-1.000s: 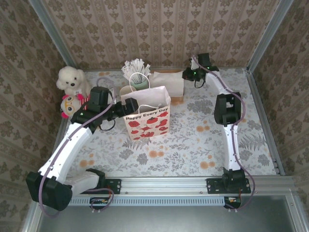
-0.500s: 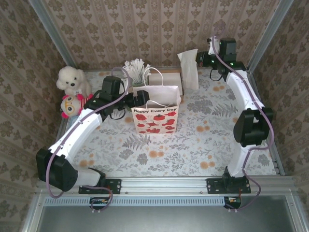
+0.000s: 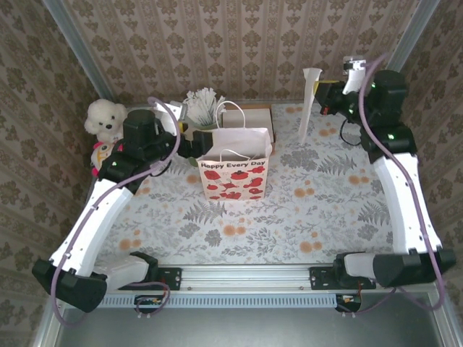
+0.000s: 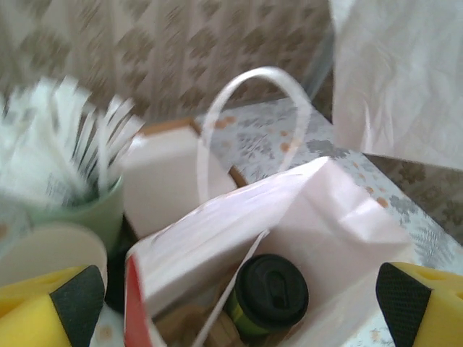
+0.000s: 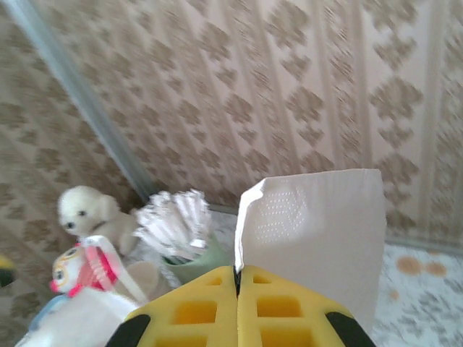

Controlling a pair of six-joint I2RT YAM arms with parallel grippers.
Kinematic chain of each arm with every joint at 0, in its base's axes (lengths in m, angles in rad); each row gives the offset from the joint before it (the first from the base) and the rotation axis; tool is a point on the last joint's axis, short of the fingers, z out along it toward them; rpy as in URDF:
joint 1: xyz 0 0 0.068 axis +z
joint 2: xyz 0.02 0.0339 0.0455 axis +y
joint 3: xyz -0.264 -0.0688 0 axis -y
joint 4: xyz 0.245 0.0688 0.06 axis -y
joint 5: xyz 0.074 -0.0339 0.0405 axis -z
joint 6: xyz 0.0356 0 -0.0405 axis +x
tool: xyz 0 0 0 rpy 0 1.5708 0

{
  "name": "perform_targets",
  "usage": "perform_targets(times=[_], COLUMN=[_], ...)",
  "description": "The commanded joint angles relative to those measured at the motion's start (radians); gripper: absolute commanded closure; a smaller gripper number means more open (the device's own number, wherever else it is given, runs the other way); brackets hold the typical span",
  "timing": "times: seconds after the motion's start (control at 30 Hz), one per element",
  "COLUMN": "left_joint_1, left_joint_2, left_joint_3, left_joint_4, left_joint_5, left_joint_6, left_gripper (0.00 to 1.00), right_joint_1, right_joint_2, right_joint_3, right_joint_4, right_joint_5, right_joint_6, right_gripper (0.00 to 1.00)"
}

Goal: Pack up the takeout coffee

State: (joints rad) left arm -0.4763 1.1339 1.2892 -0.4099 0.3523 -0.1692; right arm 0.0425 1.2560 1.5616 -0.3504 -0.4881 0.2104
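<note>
The takeout coffee [image 4: 273, 289], a green cup under a black lid, stands upright inside the white paper bag [image 4: 340, 210]. That bag [image 3: 235, 177], printed with red poppies, stands mid-table. My left gripper [image 4: 239, 300] hangs open above the bag's mouth, one finger on each side; from above it [image 3: 189, 136] sits at the bag's rear left. At the back right, raised well above the table, my right gripper [image 3: 327, 97] is shut on a white napkin [image 3: 309, 97]. The napkin [image 5: 318, 231] hangs down from the closed fingers [image 5: 237, 278].
A pale green holder of white sticks [image 3: 205, 108] and a white box [image 3: 249, 116] stand behind the bag. Cream-lined cups [image 4: 43, 249] sit beside the holder. Two plush toys [image 3: 105, 123] occupy the back left. Metal rails and wallpapered walls enclose the table.
My right arm has swung up and to the right from the white box, carrying the napkin. The left arm rose above the bag, which shifted slightly right earlier.
</note>
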Motion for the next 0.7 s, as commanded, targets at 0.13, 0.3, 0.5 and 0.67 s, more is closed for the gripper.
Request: perform_targets(times=[0.13,0.3,0.5,0.67], left_joint_1=[-0.146,-0.146,-0.136,-0.136], left_joint_2=[0.087,0.163,0.223,0.264], left_joint_3=[0.149,0.217,0.315,0.353], left_joint_4=[0.101,0.144,0.131,0.114], left_joint_5=[0.178,0.353,0.429,0.517], left_joint_6=[0.441,0.599,0.656,0.674], left_gripper=[0.00,0.00,0.00,0.00], right_joint_1=[0.162,0.295,0.399,0.442], right_joint_2=[-0.071,-0.038,0.022,0.068], right_joint_3=[0.064,0.130,0.204,0.248], right_joint_4=[-0.099,-0.117,-0.133,-0.118], right_joint_5=[-0.122,-0.178,-0.221,-0.298], right_joint_6=[-0.082,-0.146,-0.171,-0.174], right_gripper=[1.00,1.00,1.00,1.00])
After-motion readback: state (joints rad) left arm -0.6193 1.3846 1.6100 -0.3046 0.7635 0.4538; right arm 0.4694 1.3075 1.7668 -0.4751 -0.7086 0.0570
